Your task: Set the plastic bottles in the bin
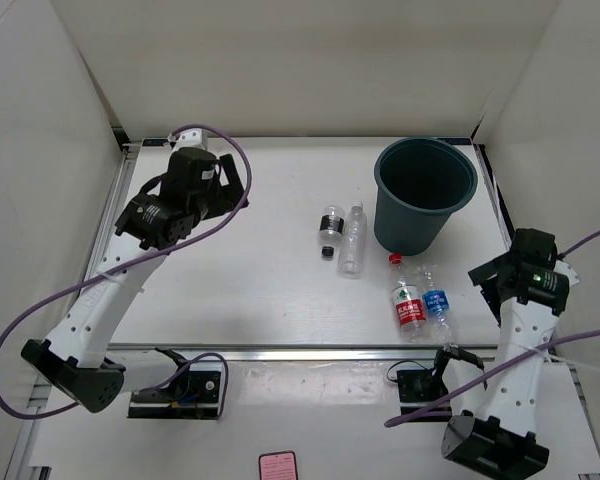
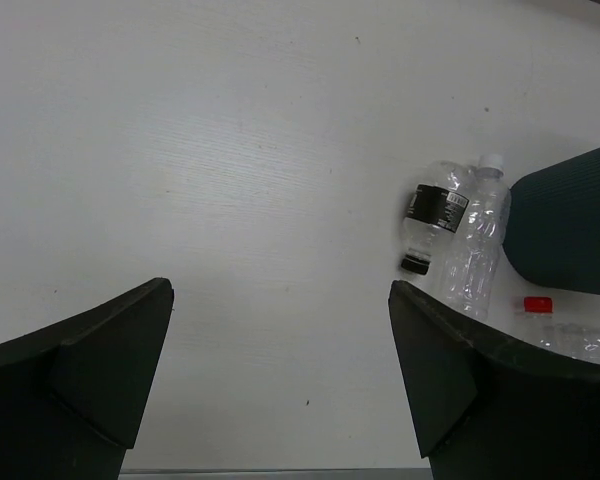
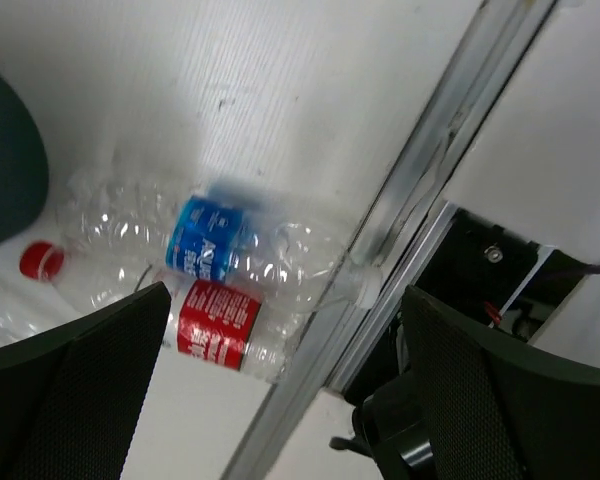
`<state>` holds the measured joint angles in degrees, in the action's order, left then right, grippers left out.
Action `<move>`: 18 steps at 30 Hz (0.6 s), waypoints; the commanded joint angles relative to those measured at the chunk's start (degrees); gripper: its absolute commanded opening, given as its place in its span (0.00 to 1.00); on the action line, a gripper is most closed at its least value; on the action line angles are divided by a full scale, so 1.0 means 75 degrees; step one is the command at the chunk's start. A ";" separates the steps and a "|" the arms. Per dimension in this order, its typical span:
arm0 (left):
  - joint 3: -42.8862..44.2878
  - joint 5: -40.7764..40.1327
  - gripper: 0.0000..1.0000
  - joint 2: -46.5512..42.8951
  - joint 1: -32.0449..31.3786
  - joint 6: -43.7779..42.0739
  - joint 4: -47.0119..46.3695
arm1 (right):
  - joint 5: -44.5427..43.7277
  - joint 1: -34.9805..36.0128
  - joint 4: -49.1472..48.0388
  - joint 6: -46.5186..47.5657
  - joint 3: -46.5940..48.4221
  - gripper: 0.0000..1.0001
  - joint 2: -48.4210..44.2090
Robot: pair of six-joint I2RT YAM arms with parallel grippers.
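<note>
The dark teal bin (image 1: 424,192) stands upright at the back right of the table. The black-labelled bottle (image 1: 331,228) and the unlabelled bottle (image 1: 353,238) lie side by side to its left; both show in the left wrist view, black-labelled bottle (image 2: 432,215) and unlabelled bottle (image 2: 475,245). The red-labelled bottle (image 1: 408,297) and the blue-labelled bottle (image 1: 436,302) lie together in front of the bin, by the table's front edge. My left gripper (image 2: 280,380) is open and empty above the back left. My right gripper (image 3: 285,390) is open and empty above the red (image 3: 210,325) and blue (image 3: 215,240) bottles.
A metal rail (image 1: 310,352) runs along the table's front edge, right beside the blue bottle's cap end. White walls close in the back and both sides. A small pink-red object (image 1: 277,466) lies on the floor below.
</note>
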<state>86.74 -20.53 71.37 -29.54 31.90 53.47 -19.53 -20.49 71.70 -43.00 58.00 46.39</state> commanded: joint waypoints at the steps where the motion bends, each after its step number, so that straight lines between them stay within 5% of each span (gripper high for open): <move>1: -0.0104 -0.0028 1.00 -0.0388 -0.0046 0.0118 -0.0098 | 0.1372 0.0153 -0.0407 0.0916 -0.0233 1.00 0.0457; 18: -0.0081 -0.0426 1.00 -0.0025 -0.0046 -0.0023 -0.0098 | 0.2627 0.0669 -0.2129 0.1374 -0.0549 1.00 0.3294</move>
<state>85.86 -22.11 70.50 -29.54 32.34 53.43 -1.87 -16.97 59.57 -34.72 54.46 69.19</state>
